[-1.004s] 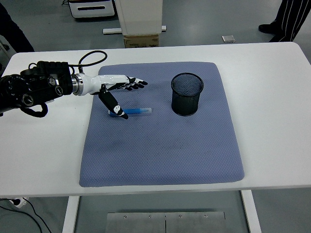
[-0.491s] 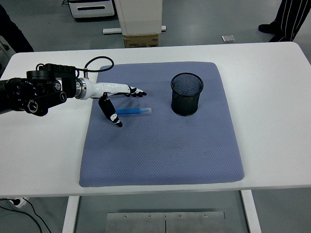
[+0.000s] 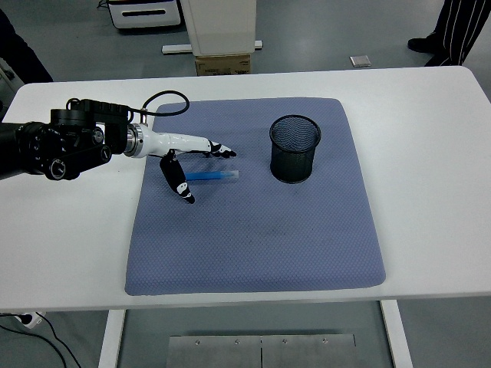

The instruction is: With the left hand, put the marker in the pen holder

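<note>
A blue marker [image 3: 211,176] with a pale right end lies flat on the blue-grey mat [image 3: 261,238], left of the black mesh pen holder [image 3: 295,148], which stands upright. My left hand [image 3: 201,165] hovers over the marker's left end, palm turned edge-on. Its fingers [image 3: 219,149] stretch out just behind the marker and the thumb [image 3: 179,184] hangs down in front of it. The hand is open and holds nothing. The right hand is out of view.
The mat covers the middle of the white table [image 3: 430,138]. Beyond the far edge stand a white pedestal with a cardboard box [image 3: 222,61] and, at the top right, a person's legs [image 3: 453,31].
The left hand has turned a little and shifted slightly forward and right over the marker. The marker stays where it was.
</note>
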### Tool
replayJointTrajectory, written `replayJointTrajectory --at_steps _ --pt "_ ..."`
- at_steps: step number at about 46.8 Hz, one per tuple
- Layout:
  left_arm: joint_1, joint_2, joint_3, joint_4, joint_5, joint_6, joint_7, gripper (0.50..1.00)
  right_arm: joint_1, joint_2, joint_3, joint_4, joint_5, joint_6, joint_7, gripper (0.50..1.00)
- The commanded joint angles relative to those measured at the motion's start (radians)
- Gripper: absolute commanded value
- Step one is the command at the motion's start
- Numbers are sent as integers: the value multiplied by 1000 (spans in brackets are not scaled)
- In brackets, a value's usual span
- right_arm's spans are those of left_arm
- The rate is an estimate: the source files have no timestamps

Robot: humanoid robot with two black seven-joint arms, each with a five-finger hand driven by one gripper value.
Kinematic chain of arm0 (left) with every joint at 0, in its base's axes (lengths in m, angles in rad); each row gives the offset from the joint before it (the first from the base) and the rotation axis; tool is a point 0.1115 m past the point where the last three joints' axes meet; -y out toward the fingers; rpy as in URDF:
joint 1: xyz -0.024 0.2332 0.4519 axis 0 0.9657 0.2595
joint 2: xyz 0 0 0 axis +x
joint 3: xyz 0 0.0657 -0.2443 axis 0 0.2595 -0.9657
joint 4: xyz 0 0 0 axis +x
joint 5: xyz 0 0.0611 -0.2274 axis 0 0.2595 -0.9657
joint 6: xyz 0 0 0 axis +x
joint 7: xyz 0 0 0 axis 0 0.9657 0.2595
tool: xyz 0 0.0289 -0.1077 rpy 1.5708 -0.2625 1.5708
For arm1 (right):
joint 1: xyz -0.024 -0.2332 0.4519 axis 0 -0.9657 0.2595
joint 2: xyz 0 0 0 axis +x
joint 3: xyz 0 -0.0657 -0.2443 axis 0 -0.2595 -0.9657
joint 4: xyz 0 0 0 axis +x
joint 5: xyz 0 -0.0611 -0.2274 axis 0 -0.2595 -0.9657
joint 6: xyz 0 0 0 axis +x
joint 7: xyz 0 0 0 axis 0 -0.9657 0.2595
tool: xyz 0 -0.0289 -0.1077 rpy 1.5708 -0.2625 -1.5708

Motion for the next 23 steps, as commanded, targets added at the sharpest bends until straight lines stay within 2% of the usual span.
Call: replayJointTrajectory --at_steps 1,23 --pt "-1 -1 0 0 10 -2 0 1000 0 0 0 0 -1 0 0 1000" --pt "-1 -18 0 0 29 -7 15 1000 0 0 0 0 -1 0 0 1000"
